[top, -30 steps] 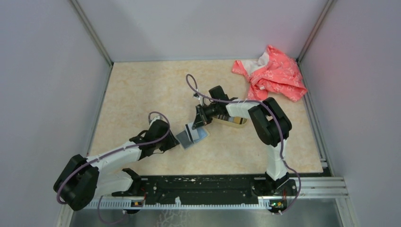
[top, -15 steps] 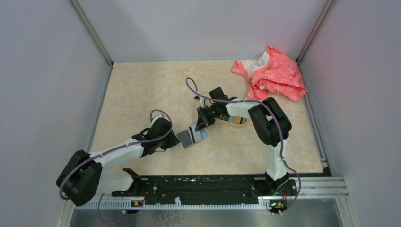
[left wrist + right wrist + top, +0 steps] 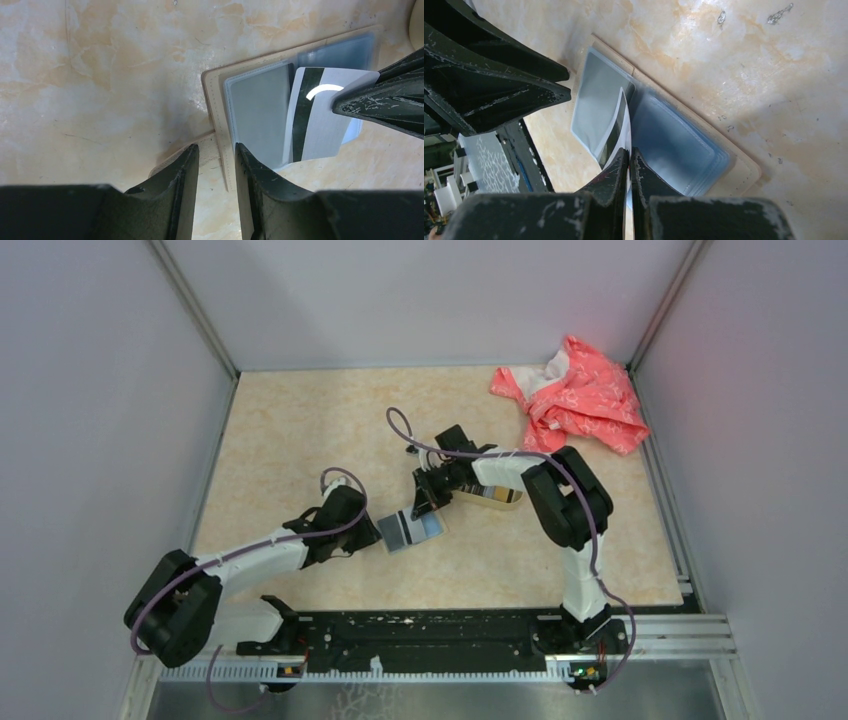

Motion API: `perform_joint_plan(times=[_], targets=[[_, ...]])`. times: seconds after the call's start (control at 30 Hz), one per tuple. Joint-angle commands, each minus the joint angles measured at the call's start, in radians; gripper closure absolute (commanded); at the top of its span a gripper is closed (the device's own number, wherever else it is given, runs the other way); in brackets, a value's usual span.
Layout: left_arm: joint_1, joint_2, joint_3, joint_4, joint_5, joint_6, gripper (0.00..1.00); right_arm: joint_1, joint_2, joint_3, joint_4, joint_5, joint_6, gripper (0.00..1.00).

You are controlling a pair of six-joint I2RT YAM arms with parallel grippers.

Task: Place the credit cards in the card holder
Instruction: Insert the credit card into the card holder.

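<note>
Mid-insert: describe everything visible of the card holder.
The card holder lies opened flat on the table, a beige stitched-edge cover holding clear plastic sleeves that look grey-blue. The left gripper, jaws slightly apart, straddles its near edge; contact is unclear. The right gripper is shut on a white dark-striped card whose end sits at the sleeves by the fold.

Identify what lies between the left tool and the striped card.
The open card holder: its beige edge and a grey plastic sleeve lie between the left tool and the striped card, seen in the left wrist view.
</note>
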Motion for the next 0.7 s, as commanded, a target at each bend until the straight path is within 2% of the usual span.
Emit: perform_joint_plan(times=[0.0,0.67], targets=[[0.003,0.048,-0.019,-0.028,-0.049,0.016,0.60,0.024,0.016,0.032,-0.023,0.084,-0.016,1.00],[0.004,0.053,-0.010,-0.033,-0.053,0.024,0.60,0.050,0.057,0.074,-0.138,0.223,0.012,1.00]])
